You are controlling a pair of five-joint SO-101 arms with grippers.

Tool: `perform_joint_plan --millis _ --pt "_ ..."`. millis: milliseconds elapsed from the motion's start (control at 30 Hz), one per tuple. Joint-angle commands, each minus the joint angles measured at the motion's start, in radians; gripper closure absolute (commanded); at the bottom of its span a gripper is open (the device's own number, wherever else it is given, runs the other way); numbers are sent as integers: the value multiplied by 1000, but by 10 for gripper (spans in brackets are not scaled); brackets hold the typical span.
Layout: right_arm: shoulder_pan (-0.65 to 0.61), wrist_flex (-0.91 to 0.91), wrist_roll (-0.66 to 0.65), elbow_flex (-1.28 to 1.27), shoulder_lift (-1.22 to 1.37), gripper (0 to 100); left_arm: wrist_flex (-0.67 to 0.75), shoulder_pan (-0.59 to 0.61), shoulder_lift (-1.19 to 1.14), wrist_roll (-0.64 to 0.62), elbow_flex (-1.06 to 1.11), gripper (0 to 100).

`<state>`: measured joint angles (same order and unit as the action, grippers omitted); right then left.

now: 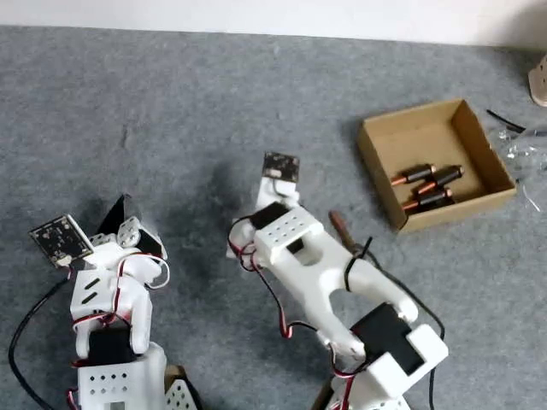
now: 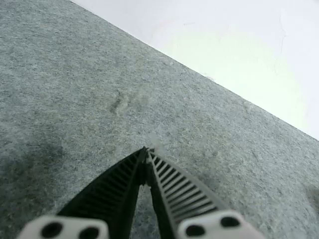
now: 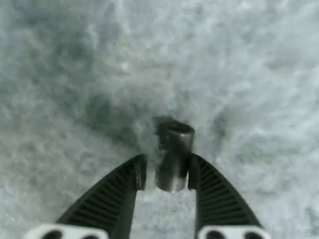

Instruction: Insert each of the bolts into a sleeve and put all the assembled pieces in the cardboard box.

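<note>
A dark metal sleeve (image 3: 174, 149) lies on the grey carpet between the fingers of my right gripper (image 3: 167, 167). The gripper is open; one finger touches the sleeve and a narrow gap shows at the other. A copper-coloured bolt (image 1: 340, 229) lies on the carpet beside the right arm's wrist. The cardboard box (image 1: 380, 162) sits at the far right and holds three assembled pieces (image 1: 427, 186). My left gripper (image 2: 146, 157) is shut with nothing in it, well over bare carpet at the near left (image 1: 115, 218).
Clear plastic bags and a black cable (image 1: 517, 141) lie just right of the box. A beige object (image 1: 538, 81) shows at the right edge. A pale strip of floor (image 1: 256, 15) borders the carpet's far side.
</note>
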<state>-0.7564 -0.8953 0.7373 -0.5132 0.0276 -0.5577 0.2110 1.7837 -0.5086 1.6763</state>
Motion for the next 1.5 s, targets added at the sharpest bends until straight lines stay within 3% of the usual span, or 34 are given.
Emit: perform_joint_plan --millis 0,167,267,467,967,1467 --pt "-16 70 -9 -13 22 886 29 5 -8 6 22 986" --pt "-18 71 -9 -19 68 900 29 5 -10 6 22 986" --pt "-16 71 -9 -19 39 998 29 5 -10 6 22 986" --pt "10 71 -12 -25 -53 995 29 5 -10 6 22 986" --pt "337 81 -17 -278 -673 995 29 -1 -10 6 22 986" --pt "605 397 -17 -788 -1264 995 26 -15 -10 6 22 986"
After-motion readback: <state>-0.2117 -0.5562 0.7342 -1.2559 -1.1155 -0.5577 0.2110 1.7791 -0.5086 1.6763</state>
